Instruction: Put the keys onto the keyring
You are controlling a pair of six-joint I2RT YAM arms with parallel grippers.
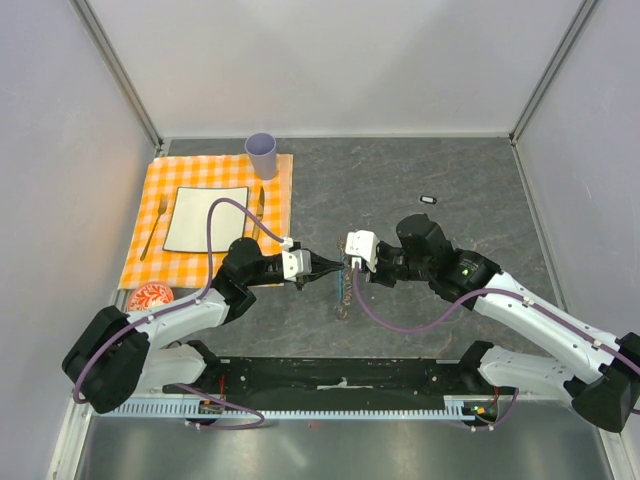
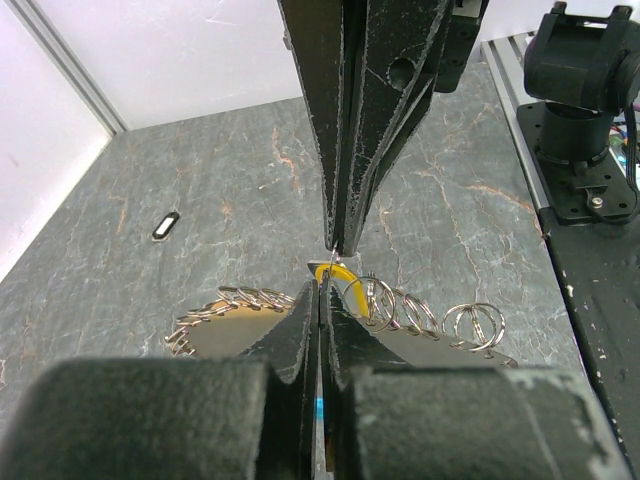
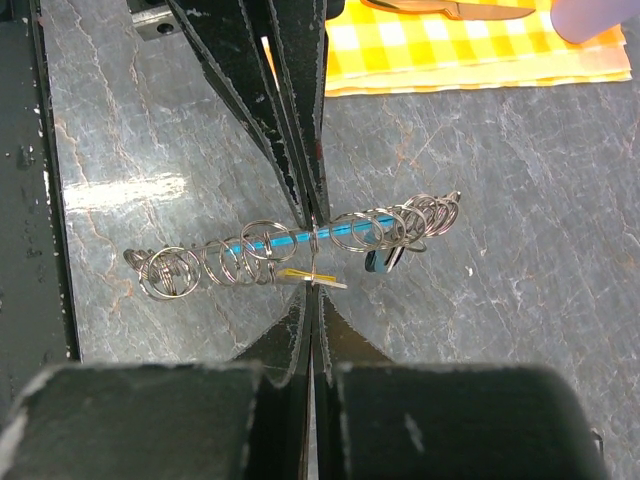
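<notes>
The keyring (image 3: 250,262), a chain of metal rings with a blue section (image 3: 290,239), hangs over the table between both grippers. My left gripper (image 1: 328,266) is shut on it at the blue section, blue showing between its jaws (image 2: 322,290). A yellow key (image 3: 296,274) sits just under the chain, and my right gripper (image 3: 314,292) is shut on it; the same key (image 2: 338,272) appears yellow in the left wrist view, below the right gripper (image 2: 335,244). A dark key (image 3: 381,260) hangs on the rings. One black key with a white centre (image 1: 428,199) lies on the table at the back right.
An orange checked placemat (image 1: 275,205) at the back left carries a white plate (image 1: 206,219), a fork (image 1: 155,226), a knife (image 1: 259,212) and a purple cup (image 1: 261,154). A small red-patterned dish (image 1: 150,296) sits beside my left arm. A black rail (image 1: 340,375) runs along the near edge.
</notes>
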